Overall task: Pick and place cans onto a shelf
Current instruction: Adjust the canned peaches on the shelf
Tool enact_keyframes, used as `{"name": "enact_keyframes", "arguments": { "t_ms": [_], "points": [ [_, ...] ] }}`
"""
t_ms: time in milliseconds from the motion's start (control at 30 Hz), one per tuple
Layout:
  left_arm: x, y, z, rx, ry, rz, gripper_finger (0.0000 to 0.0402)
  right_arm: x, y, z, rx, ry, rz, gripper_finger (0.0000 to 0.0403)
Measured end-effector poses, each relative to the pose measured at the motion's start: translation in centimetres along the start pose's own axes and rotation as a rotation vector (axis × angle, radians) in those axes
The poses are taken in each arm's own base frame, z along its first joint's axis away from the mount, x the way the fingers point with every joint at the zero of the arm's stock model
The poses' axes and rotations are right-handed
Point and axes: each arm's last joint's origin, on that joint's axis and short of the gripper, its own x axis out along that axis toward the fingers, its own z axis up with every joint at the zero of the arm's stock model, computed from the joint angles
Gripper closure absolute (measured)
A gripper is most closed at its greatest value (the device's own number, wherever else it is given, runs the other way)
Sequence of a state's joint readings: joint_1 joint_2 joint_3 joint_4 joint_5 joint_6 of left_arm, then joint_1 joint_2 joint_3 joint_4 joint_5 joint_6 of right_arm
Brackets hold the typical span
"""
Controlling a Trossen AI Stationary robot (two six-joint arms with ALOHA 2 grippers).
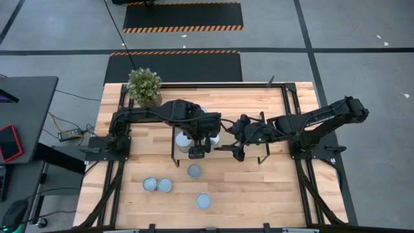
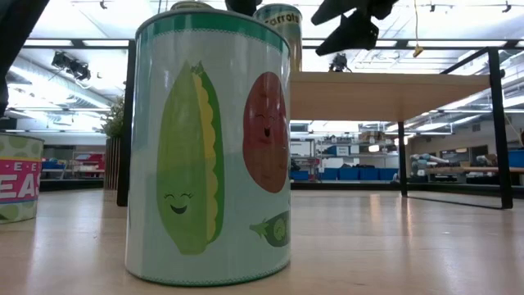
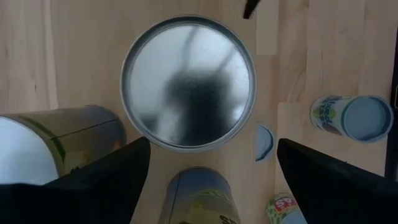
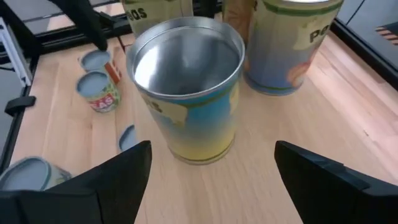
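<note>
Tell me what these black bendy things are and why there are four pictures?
They are two robot arms at a wooden table, putting cans on a low shelf. One picture looks down from above, one looks across the tabletop, and two come from cameras on the arms' wrists. From above, the left end effector and the right end effector both reach over the shelf's front edge. Each wrist camera shows open fingers with nothing held, looking at a can; the right one sees a can with a closed metal lid. Four more cans wait on the table. The big can stands just in front of the low camera. A plant stands in a corner.
</note>
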State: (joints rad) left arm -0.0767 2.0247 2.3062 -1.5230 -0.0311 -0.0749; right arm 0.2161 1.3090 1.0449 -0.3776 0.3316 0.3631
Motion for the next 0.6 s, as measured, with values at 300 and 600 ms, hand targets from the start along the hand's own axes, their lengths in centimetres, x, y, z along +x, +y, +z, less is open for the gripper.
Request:
{"name": "enact_keyframes", "arguments": {
  "t_ms": [300, 600],
  "points": [
    [0.0, 0.1, 0.0, 0.007, -0.002, 0.02, 0.0045, 0.0, -1.3, -0.4, -0.005, 0.068, -0.075, 0.0056],
    [-3.2, 0.4, -1.1, -0.024, -0.085, 0.06, 0.0057, 0.7, -2.0, 0.0, 0.022, 0.043, -0.088, 0.0056]
  ]
}}
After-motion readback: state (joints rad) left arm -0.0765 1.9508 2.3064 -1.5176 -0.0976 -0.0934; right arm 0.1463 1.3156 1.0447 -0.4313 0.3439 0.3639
